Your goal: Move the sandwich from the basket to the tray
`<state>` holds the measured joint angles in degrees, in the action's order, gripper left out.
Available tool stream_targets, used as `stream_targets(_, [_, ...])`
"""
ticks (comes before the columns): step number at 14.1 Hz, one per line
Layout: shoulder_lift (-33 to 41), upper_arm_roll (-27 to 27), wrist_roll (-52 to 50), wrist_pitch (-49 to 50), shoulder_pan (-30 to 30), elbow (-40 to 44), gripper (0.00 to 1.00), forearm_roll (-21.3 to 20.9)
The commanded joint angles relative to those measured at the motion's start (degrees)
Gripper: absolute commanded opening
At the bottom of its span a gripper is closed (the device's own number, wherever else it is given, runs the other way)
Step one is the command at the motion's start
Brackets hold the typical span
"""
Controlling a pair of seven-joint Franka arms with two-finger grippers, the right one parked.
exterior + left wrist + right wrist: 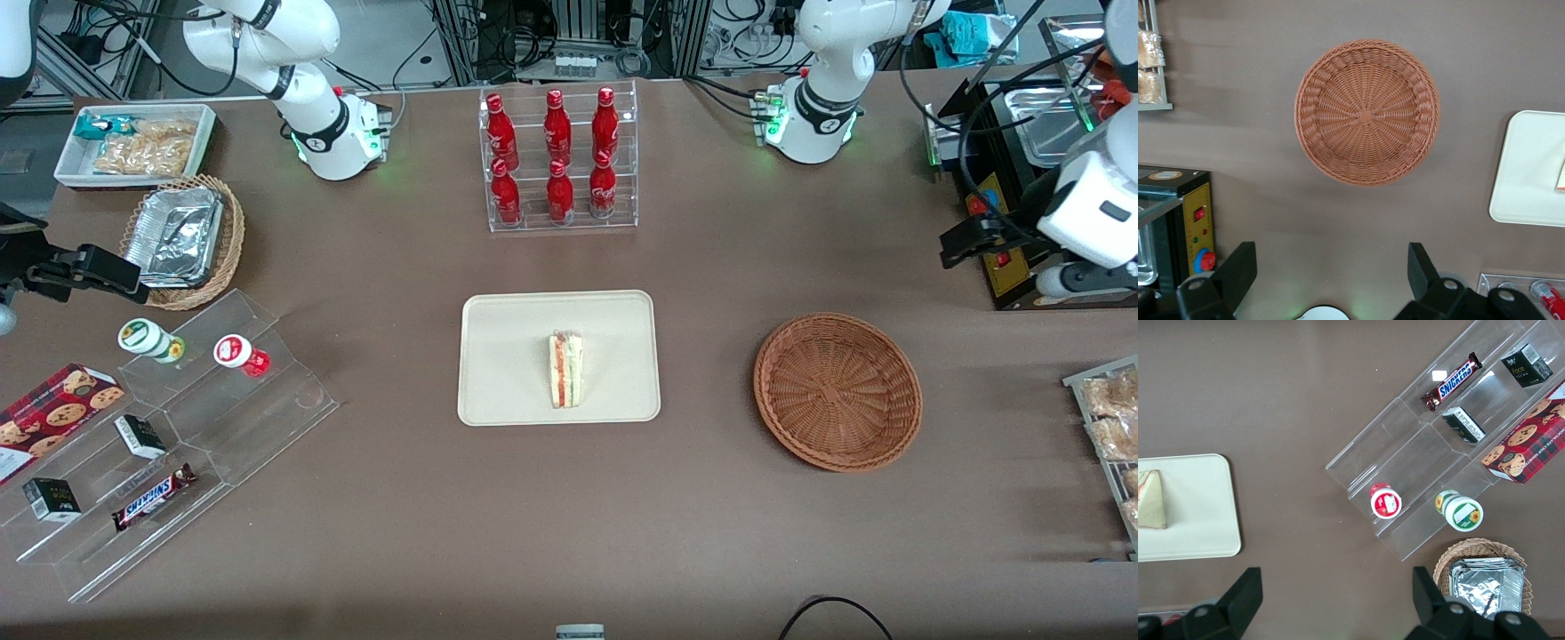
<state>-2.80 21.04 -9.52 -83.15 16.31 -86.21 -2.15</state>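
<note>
**Sandwich on the tray, basket empty**

Front view: the sandwich [566, 371] lies flat on the tray [498, 356], on the half of the tray nearer the basket [837, 391] and well inside the low rim on every side. The basket holds nothing. Judged from this, the placing is done and only parking the arm may be left. The gripper [973, 238] hangs at the working arm's end of the desk [711, 524], beside the black appliance [1005, 267] and farther from the camera than the basket, well apart from the tray. Bare desk lies between basket and tray. The bottle rack [560, 160] stands farther from the camera than the tray, with a gap between them.

Left wrist view: the basket [1367, 113] shows from above, empty, with open desk all round it. The fingers [1238, 270] are spread wide with nothing between them. A corner of the tray [1528, 167] and a sliver of the sandwich [1561, 179] show.

Right wrist view: the sandwich [1153, 500] rests on the tray [1205, 513], clear of its rounded edge, and bare desk separates the tray from the clear stepped stand [1431, 453].
</note>
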Motion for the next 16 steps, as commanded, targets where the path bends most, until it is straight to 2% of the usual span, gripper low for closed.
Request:
stream_targets(1, [0.3,0.8,0.5,1.1,0.1,1.5,1.0,0.3])
stream_targets(4, [0.3,0.8,0.2,1.3,0.0,2.5,1.0,-2.4])
stream_targets(16, [-0.5,0.7,0.5,3.7,-0.1,4.7,1.0,-2.6])
